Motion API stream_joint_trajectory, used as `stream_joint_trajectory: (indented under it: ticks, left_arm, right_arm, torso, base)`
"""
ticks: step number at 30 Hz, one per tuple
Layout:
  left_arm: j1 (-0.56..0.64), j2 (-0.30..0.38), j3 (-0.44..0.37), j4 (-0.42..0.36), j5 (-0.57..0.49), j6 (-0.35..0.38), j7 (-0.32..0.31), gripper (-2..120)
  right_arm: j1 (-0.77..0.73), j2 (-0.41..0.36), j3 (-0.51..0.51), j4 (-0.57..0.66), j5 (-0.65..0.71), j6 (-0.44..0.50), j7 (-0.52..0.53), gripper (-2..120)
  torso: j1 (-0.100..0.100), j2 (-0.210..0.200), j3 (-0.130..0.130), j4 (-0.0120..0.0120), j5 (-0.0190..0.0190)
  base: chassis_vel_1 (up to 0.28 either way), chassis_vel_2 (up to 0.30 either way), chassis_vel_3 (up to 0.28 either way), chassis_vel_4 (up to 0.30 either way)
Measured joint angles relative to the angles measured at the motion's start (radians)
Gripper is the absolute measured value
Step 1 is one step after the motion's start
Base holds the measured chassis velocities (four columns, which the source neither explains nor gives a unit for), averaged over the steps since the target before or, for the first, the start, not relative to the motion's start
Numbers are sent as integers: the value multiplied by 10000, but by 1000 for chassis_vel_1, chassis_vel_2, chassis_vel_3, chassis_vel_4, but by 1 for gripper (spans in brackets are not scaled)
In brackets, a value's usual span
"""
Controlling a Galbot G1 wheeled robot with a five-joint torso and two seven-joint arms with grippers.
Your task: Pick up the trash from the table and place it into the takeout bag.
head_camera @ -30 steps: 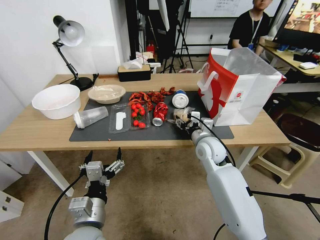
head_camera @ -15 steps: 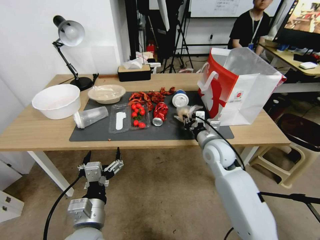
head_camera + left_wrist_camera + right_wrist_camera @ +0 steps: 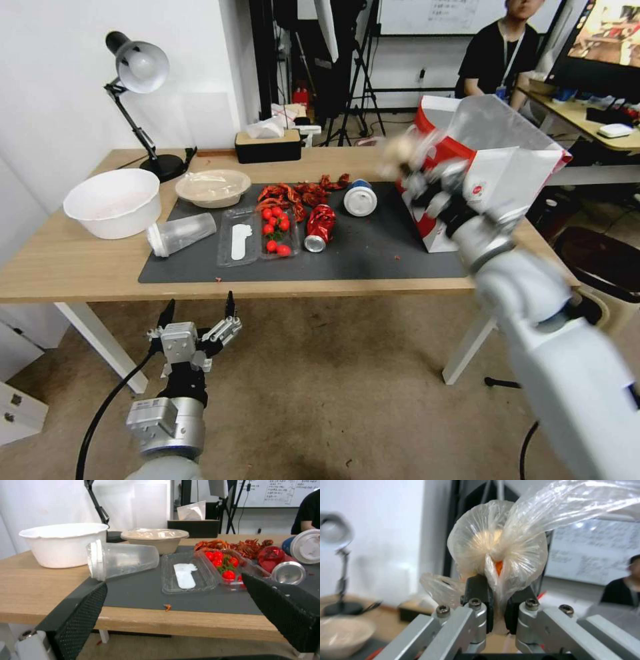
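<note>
The right gripper [image 3: 412, 167] is raised above the counter [image 3: 80, 260], in front of the near upper edge of the takeout bag [image 3: 497, 180], and its fingers are clamped on the bun in clear bag [image 3: 498, 552], pinching the gathered plastic just under the bun. The bun hangs in the air, clear of the dark grey mat [image 3: 373, 257]. The left gripper [image 3: 199, 319] waits low, in front of the counter's near edge, with its fingers spread apart. On the mat lie the clear plastic cup [image 3: 181, 233] on its side, the crushed red drink can [image 3: 320, 227] and the blue-and-white lidded cup [image 3: 361, 197]. The film-covered bowl [image 3: 213, 187] sits at the mat's far left corner.
</note>
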Motion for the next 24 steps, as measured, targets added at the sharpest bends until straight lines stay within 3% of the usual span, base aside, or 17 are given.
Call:
stream_joint_trajectory:
  ticks: [2,5,11,16,18,24]
  left_arm:
    - [44,-33,-35,-55,-3,-28,32,100]
    - [64,-69,-34,-65,7,-57,42,100]
    - [95,-93,-16,-71,28,-93,46,100]
    - [177,-126,-12,-112,45,-142,62,100]
    - [197,-143,-12,-138,43,-129,62,100]
    - [194,-170,4,-167,62,-123,59,100]
  right_arm:
    - [969,-610,247,-100,810,-295,529,4]
    - [1592,-930,325,-465,1172,-516,922,4]
    - [2141,-1184,327,-947,1623,-808,1315,4]
    - [2885,-1364,108,-1858,2549,-1640,2540,4]
    - [3147,-1278,-74,-2140,3470,-2323,3761,11]
    - [3626,-1111,-209,-2592,4666,-2954,5132,30]
  torso:
    - [0,0,0,0,1]
    - [0,-1,1,0,1]
    - [0,-1,1,0,3]
    - [0,0,1,0,0]
    - [0,-1,2,-1,2]
    - [0,0,2,1,0]
  base:
    - [0,0,0,0]
    - [0,0,0,0]
    - [0,0,0,0]
    - [0,0,0,0]
    - [0,0,0,0]
    - [0,0,0,0]
